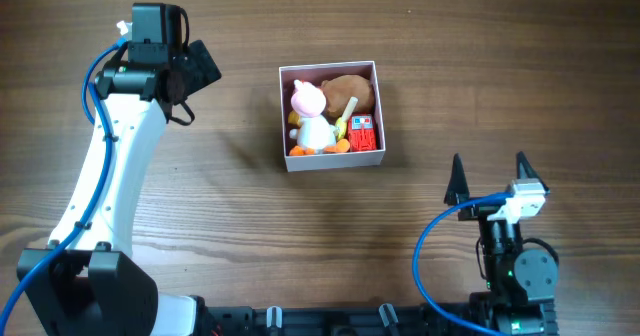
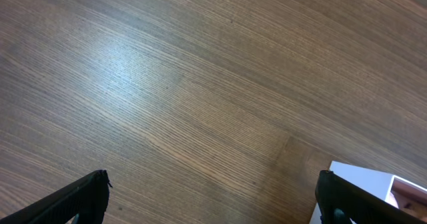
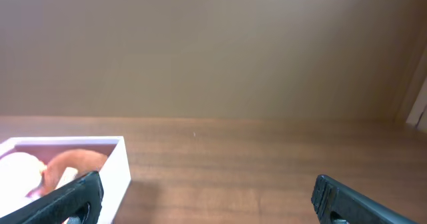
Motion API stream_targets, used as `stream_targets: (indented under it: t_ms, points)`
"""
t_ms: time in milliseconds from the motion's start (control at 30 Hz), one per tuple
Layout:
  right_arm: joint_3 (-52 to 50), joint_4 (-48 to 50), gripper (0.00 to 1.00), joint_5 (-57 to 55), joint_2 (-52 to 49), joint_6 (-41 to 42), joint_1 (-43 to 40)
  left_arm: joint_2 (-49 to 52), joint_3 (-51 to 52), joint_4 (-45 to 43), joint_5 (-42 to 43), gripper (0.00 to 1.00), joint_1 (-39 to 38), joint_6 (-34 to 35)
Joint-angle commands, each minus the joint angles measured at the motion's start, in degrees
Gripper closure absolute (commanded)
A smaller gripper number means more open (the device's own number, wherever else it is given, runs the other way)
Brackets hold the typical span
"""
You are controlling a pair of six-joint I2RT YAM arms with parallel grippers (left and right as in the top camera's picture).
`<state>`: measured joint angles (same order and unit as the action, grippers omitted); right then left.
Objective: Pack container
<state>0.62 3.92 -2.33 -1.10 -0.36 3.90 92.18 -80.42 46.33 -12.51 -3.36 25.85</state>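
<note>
Now, container position: the container (image 1: 331, 116) sits near the middle of the table (image 1: 450, 56), its walls turned slightly off the table's edges.
Container contents: a pink-and-white toy (image 1: 312, 119), a brown toy (image 1: 352, 91) and a small red block (image 1: 362, 134) lie inside, packed close together; no loose toy shows on the table.
Long axis: none to speak of, since the box is square; approach from either side is equivalent.
Left gripper: the left gripper (image 1: 205, 68) hangs off the container's left wall, at about the level of its far edge; its fingers are spread wide with nothing between them.
Left wrist view: only a white corner of the container (image 2: 363, 177) shows, at the lower right just beside the right-hand finger (image 2: 347, 201).
Right gripper: the right gripper (image 1: 490, 178) stands apart from the container's near right corner, toward the robot; its jaws are splayed wide and hold nothing.
Right wrist view: the container's white wall (image 3: 117, 177) lies ahead and to the left, beyond the left-hand finger (image 3: 73, 197).
Nearer arm: the left, by judgement from the overhead view.
Progress: probably close to complete, as both grippers are empty and the box looks full.
</note>
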Motion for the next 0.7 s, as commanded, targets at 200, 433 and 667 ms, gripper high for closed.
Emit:
stream_targets:
  t_ms: [200, 433, 667]
  points:
    - [-0.33, -3.17, 0.00, -0.15, 0.90, -0.72, -0.22, -0.35, -0.17, 0.04, 0.28, 0.00, 0.44, 0.52]
    - [-0.33, -3.17, 0.00, -0.17, 0.85, -0.74, -0.22, -0.35, -0.17, 0.04, 0.28, 0.00, 0.44, 0.52]
    - [-0.33, -3.17, 0.00, -0.17, 0.50, -0.76, -0.22, -0.35, -0.17, 0.04, 0.28, 0.00, 0.42, 0.52]
